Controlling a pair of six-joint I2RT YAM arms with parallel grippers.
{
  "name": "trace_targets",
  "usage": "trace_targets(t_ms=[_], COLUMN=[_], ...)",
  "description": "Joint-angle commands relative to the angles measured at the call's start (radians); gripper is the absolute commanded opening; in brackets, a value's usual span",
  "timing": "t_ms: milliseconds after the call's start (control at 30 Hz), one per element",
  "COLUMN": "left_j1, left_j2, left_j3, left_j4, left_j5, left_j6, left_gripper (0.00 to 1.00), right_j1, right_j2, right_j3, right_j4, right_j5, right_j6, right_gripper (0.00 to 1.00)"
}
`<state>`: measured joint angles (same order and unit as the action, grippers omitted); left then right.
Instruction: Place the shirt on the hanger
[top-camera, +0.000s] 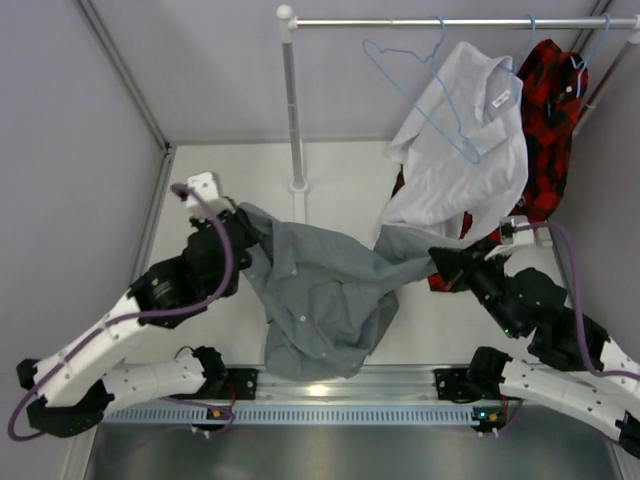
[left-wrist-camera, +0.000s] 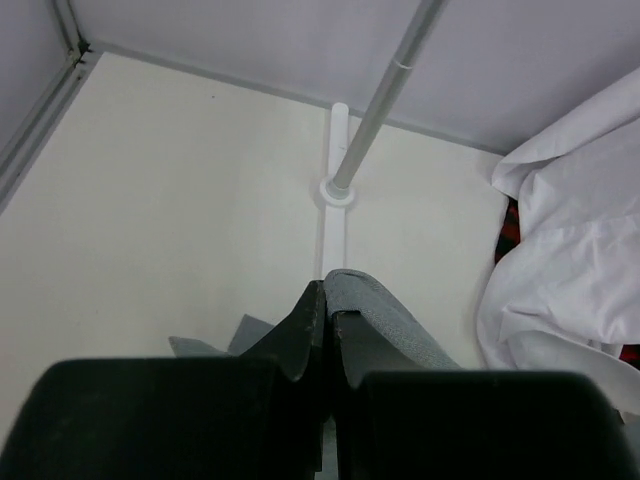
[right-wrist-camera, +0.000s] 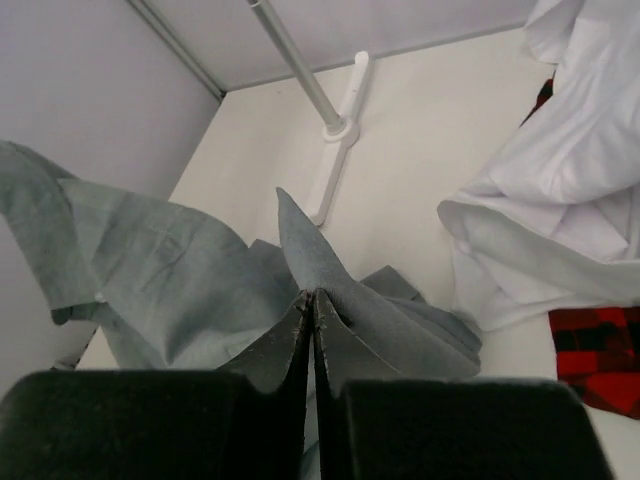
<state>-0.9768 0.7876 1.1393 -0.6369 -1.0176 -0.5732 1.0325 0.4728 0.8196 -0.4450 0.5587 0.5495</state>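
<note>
Two pairs of jaws pinch the shirt (top-camera: 320, 290): the left jaws grip its cloth toward the left edge of the desk (top-camera: 350, 180), the right jaws toward the right edge. The hanger (top-camera: 421, 108) hangs from the rail (top-camera: 450, 21) at the far edge, well apart.

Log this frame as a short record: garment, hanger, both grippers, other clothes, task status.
shirt: grey shirt, bunched, slung between the two grippers
left gripper: left gripper shut on one end of the cloth
right gripper: right gripper shut on a fold at the other end
hanger: light-blue wire hanger on the rail, apart from the grey shirt
other clothes: white shirt and plaid shirt hanging at the right
status: grey shirt not yet on the hanger
</note>
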Motion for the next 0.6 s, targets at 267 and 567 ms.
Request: trace_targets(t_ms=[267,567], left_j1=[0.341,0.351], left_j2=[0.423,0.688], left_j3=[0.197,-0.081], left_j4=[0.265,0.574], left_j5=[0.584,0.916], left_j6=[-0.007,-0.108], left_gripper=[0.0,0.0], right_j1=[0.009,0.011], right_j2=[-0.131,-0.067], right_j3=[0.179,-0.118], right_j4=[-0.297,-0.484], right_j5=[0.012,0.14], right_j6=[-0.028,0.417], right_gripper=[0.0,0.0])
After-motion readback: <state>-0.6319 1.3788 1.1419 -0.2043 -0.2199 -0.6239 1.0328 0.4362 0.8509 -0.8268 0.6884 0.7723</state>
